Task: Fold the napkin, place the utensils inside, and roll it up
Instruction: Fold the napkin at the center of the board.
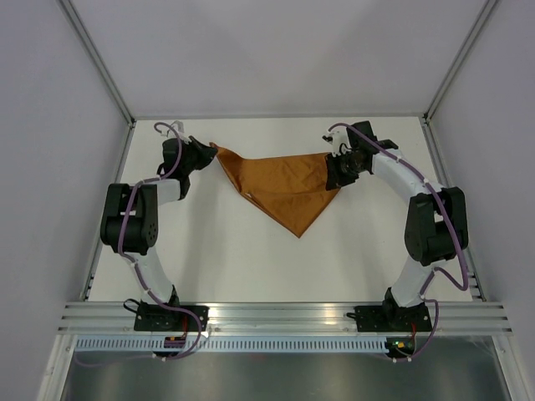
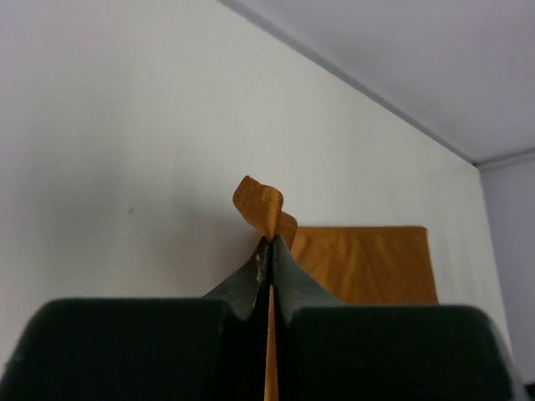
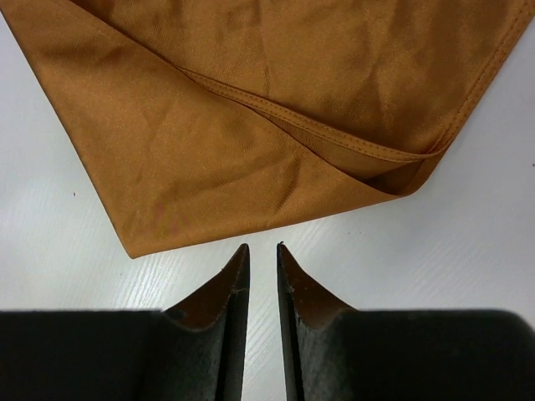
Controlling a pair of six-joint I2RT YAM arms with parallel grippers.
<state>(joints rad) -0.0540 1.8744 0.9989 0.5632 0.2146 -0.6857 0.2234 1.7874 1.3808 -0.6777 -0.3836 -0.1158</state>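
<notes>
Black two-finger left gripper (image 2: 272,244): pressed together on a corner of the large orange-brown plain cloth napkin (image 2: 368,263); a curl of its edge sticks out past the tips, and fabric runs down between the fingers.
Black two-finger right gripper (image 3: 262,248): jaws a little apart with nothing between them, pointing at the napkin's near border and stopping just short of it, over the flat white table (image 3: 468,251).
Napkin, place: towards the far edge of the table, strung between the two grippers, with its long side along that edge and one point aimed back at the arm bases. The left corner is pinched; the right corner lies free beside the right gripper.
Napkin, lie: doubled over roughly into a triangle. A hemmed edge (image 3: 318,129) of the upper layer crosses the lower one unevenly, so the fold looks not yet squared.
Handling: light, limp and thin. It will likely sag, drag and wrinkle, and the layers may slide over each other.
Where to grip: at a corner or hem, pinching both layers where they must move together.
Silvery metal utensils: none in view.
</notes>
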